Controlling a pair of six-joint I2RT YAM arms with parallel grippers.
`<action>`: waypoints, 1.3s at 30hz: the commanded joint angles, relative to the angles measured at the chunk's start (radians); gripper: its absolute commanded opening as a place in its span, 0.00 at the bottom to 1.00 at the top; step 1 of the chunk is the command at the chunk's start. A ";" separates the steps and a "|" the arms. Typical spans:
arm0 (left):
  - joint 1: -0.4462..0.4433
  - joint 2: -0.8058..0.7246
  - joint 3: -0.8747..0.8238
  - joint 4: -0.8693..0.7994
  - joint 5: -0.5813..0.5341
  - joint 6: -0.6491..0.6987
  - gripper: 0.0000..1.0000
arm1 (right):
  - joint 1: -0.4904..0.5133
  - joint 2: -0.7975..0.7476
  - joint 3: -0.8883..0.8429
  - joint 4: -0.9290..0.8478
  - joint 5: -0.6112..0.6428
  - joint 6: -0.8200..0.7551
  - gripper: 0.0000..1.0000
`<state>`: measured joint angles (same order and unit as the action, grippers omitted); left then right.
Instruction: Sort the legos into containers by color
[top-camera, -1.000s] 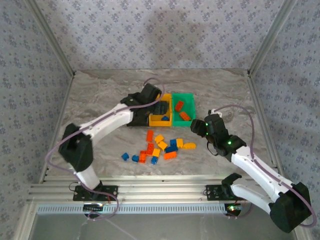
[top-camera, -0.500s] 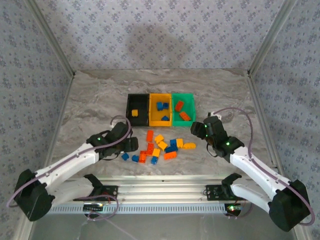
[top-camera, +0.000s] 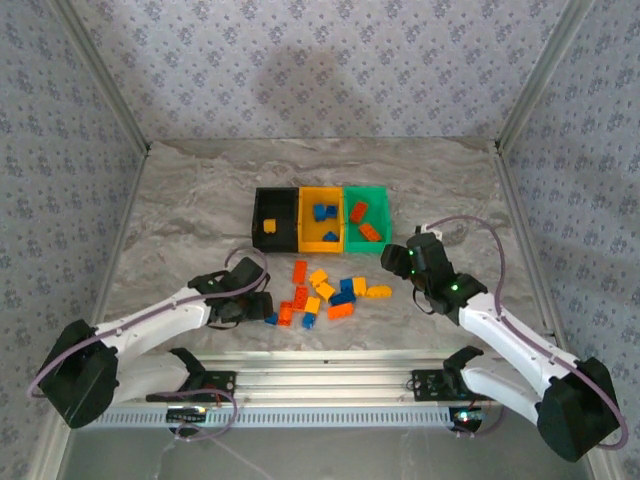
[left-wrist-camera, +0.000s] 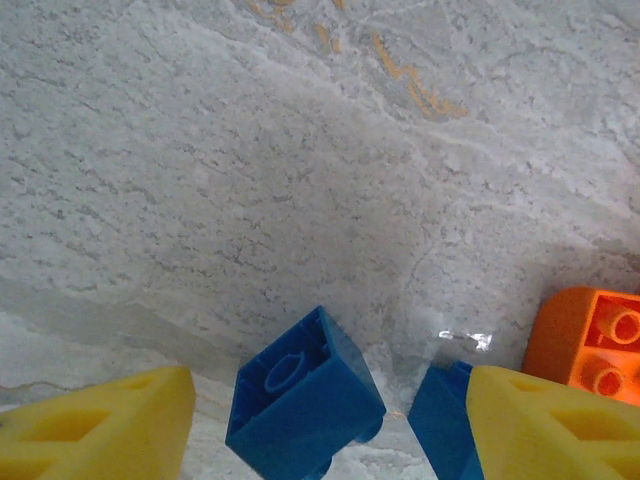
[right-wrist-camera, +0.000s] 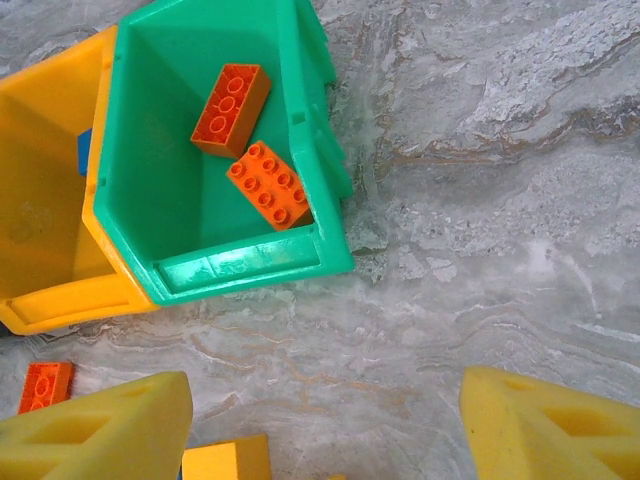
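Observation:
Loose legos (top-camera: 322, 294) in blue, yellow-orange and red-orange lie in front of the containers: a black bin (top-camera: 262, 208), a yellow-orange bin (top-camera: 309, 238) and a green bin (top-camera: 381, 214). My left gripper (top-camera: 263, 309) sits low at the pile's left end. In its wrist view the left gripper (left-wrist-camera: 330, 430) is open, with a tipped blue brick (left-wrist-camera: 305, 395) between the fingers, touching neither. A second blue brick (left-wrist-camera: 440, 410) lies against the right finger (left-wrist-camera: 550, 425). My right gripper (right-wrist-camera: 325, 430) is open over bare table just in front of the green bin (right-wrist-camera: 240, 265).
The green bin holds two red-orange bricks (right-wrist-camera: 231, 95) (right-wrist-camera: 270, 185). The black bin holds a yellow brick (top-camera: 268, 226) and the yellow-orange bin holds blue ones (top-camera: 322, 212). A yellow brick (right-wrist-camera: 225, 460) lies by my right gripper's left finger. A red-orange brick (left-wrist-camera: 595, 345) lies right of my left gripper.
My left arm has swung back from over the bins to the pile's left end, and its jaws have narrowed round the blue brick. The right arm has barely moved.

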<state>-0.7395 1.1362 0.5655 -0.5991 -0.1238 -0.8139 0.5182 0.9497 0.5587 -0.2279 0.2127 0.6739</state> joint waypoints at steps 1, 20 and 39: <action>0.009 0.003 -0.015 0.004 -0.028 -0.011 0.68 | -0.008 -0.026 -0.014 -0.013 0.001 0.010 0.73; 0.009 -0.031 -0.023 -0.016 -0.028 -0.018 0.28 | -0.015 -0.031 -0.019 -0.010 -0.002 0.016 0.73; 0.010 0.561 0.769 0.114 -0.057 0.230 0.19 | -0.030 -0.014 -0.030 -0.019 -0.001 0.030 0.73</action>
<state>-0.7330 1.6012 1.2095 -0.5064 -0.1509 -0.6628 0.4957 0.9344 0.5369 -0.2279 0.2127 0.6895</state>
